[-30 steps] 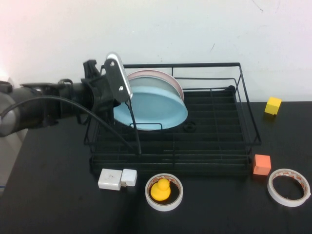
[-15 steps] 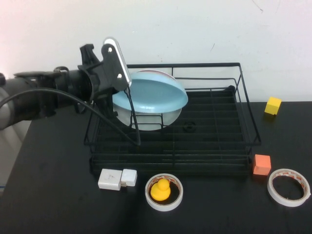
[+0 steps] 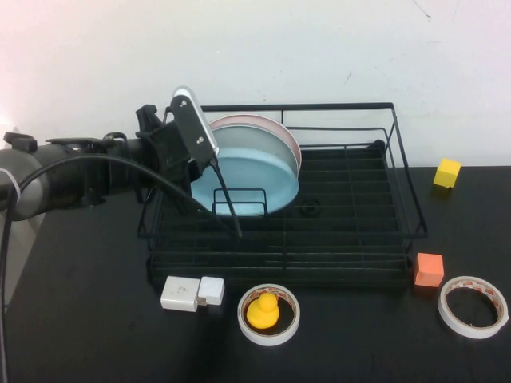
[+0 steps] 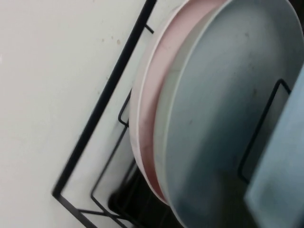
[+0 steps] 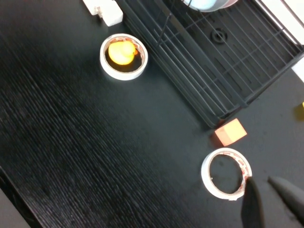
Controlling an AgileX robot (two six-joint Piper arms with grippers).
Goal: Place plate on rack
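Left gripper (image 3: 194, 169) at rack's (image 3: 335, 239) left rail, fingers hidden behind the wrist camera housing, so spread or pinching cannot tell. Plate (image 3: 247, 182), light blue, stands on edge just beside this gripper on its rack-interior side, leaning on grey-white plate (image 4: 223, 104) and pink-rimmed plate (image 4: 152, 95) beyond it, wire loop divider (image 3: 239, 201) in front. Right gripper (image 5: 270, 199) well apart from the rack, above the table (image 5: 71, 142), fingers spread with a clear gap, tape ring (image 5: 225, 173) just beside them.
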